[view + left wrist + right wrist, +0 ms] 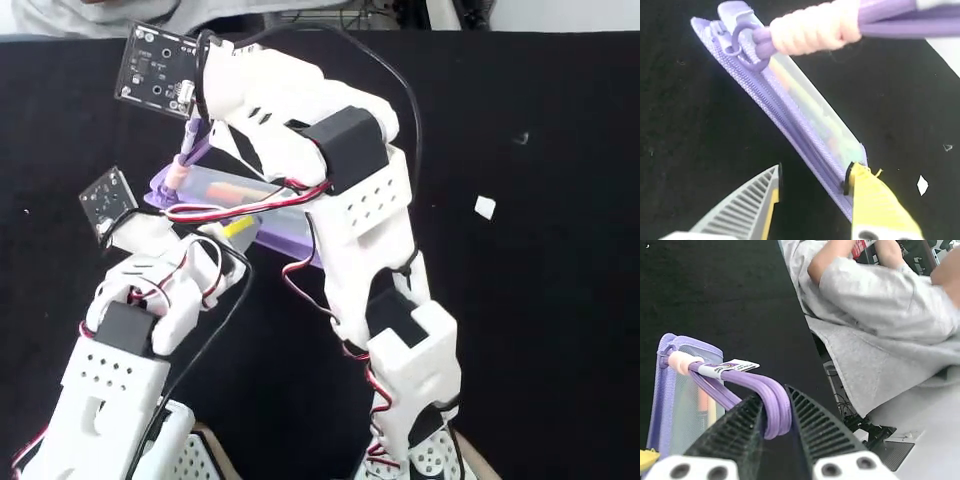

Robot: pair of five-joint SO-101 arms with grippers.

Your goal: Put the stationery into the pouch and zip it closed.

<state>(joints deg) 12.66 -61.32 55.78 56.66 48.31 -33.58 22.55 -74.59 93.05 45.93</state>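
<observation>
The purple pouch [285,238] is hanging by its cord above the black surface [540,330], toward the left of the high view and partly under the two arms. Stationery [235,190] is showing through its clear side window, among it an orange stick-shaped item.

The left end effector [812,182] is sitting with its jaws apart at one end of the pouch. Its yellow-taped finger [875,205] is touching the pouch's corner, while its grey finger [757,200] is hanging off the pouch, over bare surface.

The zip slider [732,42] is resting at the opposite end of the pouch. A purple cord loop [740,385] is running from the slider's ring, bound by a pale pink wrap [815,27] and carrying a small white tag [735,366]. The right end effector [775,405] is clamping the far bend of that cord between its two black ribbed fingers, and the cord is running straight from the slider up to it.

A small white scrap [485,207] is lying on the surface, well apart from the pouch on the right of the high view.
</observation>
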